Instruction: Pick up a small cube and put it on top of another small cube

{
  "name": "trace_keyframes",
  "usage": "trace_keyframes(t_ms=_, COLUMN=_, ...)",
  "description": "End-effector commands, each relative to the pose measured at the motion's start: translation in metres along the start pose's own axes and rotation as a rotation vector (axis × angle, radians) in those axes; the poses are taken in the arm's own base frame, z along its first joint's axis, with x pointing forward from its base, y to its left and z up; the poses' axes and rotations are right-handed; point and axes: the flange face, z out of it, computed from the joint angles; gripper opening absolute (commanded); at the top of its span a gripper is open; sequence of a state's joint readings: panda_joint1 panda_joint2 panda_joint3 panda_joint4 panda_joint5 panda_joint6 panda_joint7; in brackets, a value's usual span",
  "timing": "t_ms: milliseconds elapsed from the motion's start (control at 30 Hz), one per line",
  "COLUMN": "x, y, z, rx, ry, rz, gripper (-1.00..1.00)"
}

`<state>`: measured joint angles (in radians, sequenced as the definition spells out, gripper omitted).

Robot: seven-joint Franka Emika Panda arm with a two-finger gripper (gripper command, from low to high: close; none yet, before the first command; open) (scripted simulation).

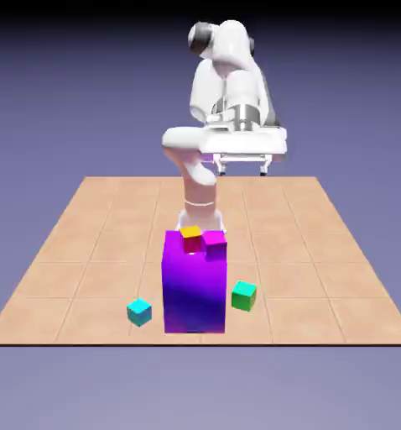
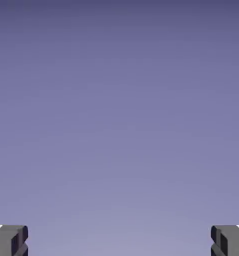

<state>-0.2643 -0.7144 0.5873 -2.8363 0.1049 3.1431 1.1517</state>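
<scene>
Two fingertips (image 2: 11, 240) of the gripper (image 2: 119, 241) stood wide apart, empty, the arm (image 1: 200, 180) raised high behind the tall purple block (image 1: 194, 290).

A tan tabletop (image 1: 86, 243), ruled into large square tiles by thin pale lines, recedes toward a plain blue-violet backdrop (image 1: 53, 101). The backdrop darkens to near black along the upper edge and lightens lower down. In the hand view, the same violet gradient fills the field, paler toward the bottom.
</scene>
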Motion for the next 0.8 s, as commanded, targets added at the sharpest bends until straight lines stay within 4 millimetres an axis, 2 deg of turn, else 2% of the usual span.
trace_keyframes(t_ms=0, x=-0.007, y=-0.002, z=-0.001, rx=0.003, ry=0.009, rz=0.005, gripper=0.00)
trace_keyframes(t_ms=200, x=-0.049, y=-0.010, z=0.000, rx=0.018, ry=0.056, rz=0.033, gripper=0.00)
trace_keyframes(t_ms=400, x=-0.093, y=-0.007, z=0.010, rx=0.019, ry=0.095, rz=0.056, gripper=0.00)
trace_keyframes(t_ms=600, x=-0.135, y=0.008, z=0.028, rx=0.007, ry=0.127, rz=0.078, gripper=0.00)
trace_keyframes(t_ms=767, x=-0.169, y=0.031, z=0.047, rx=-0.015, ry=0.149, rz=0.095, gripper=0.00)
